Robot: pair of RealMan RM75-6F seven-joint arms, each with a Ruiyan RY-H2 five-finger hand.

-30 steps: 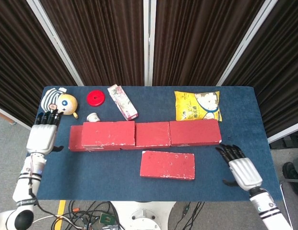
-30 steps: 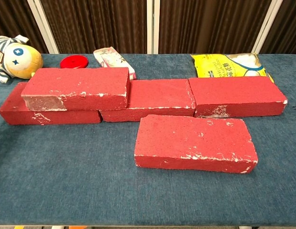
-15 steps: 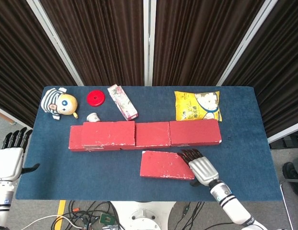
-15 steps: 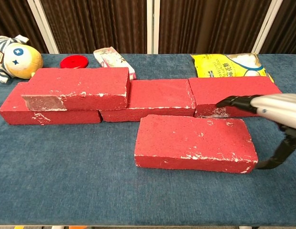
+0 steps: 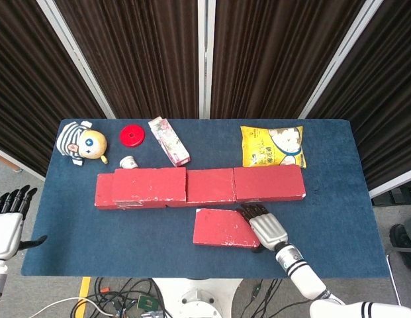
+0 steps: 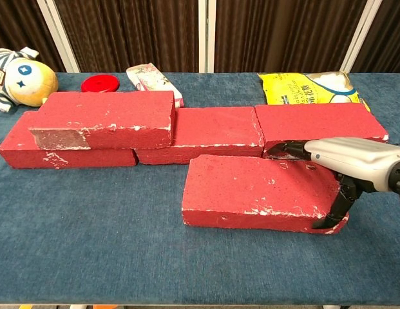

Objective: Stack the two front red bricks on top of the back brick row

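Note:
The back row runs across the middle of the table: a left brick [image 6: 64,154], a middle brick [image 5: 210,185] and a right brick [image 5: 268,182]. A further red brick [image 5: 150,183] lies on top of the row's left part. One front brick [image 5: 222,227] lies flat on the blue cloth before the row. My right hand [image 5: 263,225] lies across its right end, fingers stretched over the top toward the far edge. The thumb [image 6: 335,209] touches its front face, and the brick rests on the table. My left hand [image 5: 8,222] hangs off the table's left side with fingers spread, holding nothing.
At the back stand a striped doll [image 5: 81,141], a red lid [image 5: 132,136], a small white cap [image 5: 128,161], a pink pack [image 5: 169,140] and a yellow bag [image 5: 272,146]. The blue table [image 5: 92,232] has open cloth at front left.
My right hand came in from the right edge and slid onto the front brick's right end. My left hand drew back off the table's left side.

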